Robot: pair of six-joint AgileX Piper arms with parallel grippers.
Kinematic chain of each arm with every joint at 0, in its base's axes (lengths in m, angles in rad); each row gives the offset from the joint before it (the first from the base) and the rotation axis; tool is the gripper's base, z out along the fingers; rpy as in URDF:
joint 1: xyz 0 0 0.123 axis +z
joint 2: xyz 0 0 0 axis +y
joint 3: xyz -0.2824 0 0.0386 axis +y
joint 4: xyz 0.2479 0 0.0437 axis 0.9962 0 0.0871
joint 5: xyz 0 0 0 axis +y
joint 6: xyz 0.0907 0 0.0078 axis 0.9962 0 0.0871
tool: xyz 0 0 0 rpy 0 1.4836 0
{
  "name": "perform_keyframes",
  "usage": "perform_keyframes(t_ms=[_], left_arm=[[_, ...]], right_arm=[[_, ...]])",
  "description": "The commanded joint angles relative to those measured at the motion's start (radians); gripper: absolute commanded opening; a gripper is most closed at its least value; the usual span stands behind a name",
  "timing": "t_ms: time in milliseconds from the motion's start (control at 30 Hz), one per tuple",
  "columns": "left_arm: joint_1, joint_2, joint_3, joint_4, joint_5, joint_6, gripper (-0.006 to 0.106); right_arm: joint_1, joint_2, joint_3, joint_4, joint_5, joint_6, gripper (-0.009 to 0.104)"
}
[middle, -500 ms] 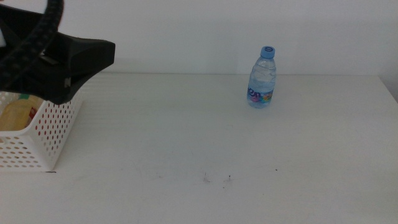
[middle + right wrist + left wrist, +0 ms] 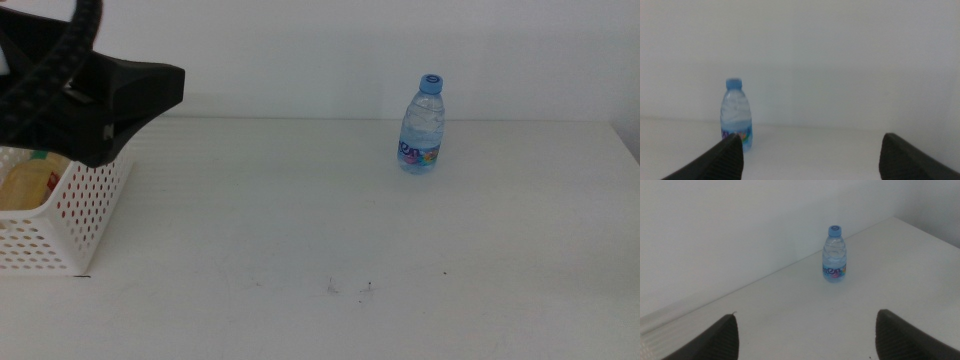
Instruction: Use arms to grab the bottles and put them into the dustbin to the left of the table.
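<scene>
Now: my left end effector (image 2: 805, 337) spread, empty, parked above dustbin (image 2: 60, 215) at desk's (image 2: 300, 220) left edge; yellow tea bottle (image 2: 25, 185) inside. Right end effector (image 2: 810, 157) spread, empty, facing water bottle (image 2: 421, 125) upright far right, likely next.

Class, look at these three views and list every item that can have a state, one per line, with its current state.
Clear plastic water bottle with blue cap: upright on the table, capped, untouched.
White perforated plastic dustbin: at the table's left, holding a yellow bottle.
Left pincer: open, empty, above the dustbin.
Right pincer: open, empty, facing the water bottle.
White flat table: carries the water bottle.
</scene>
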Motion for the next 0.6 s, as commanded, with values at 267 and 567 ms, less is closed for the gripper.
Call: perform_keyframes(t_ms=[267, 567], left_arm=[[-0.002, -0.001, -0.006, 0.001, -0.014, 0.001, 0.094], [-0.002, -0.001, -0.006, 0.002, -0.014, 0.001, 0.094]], right_arm=[[-0.003, 0.565, 0.002, -0.012, -0.569, 0.126, 0.090], [-0.003, 0.798, -0.034, -0.044, -0.646, 0.154, 0.090]])
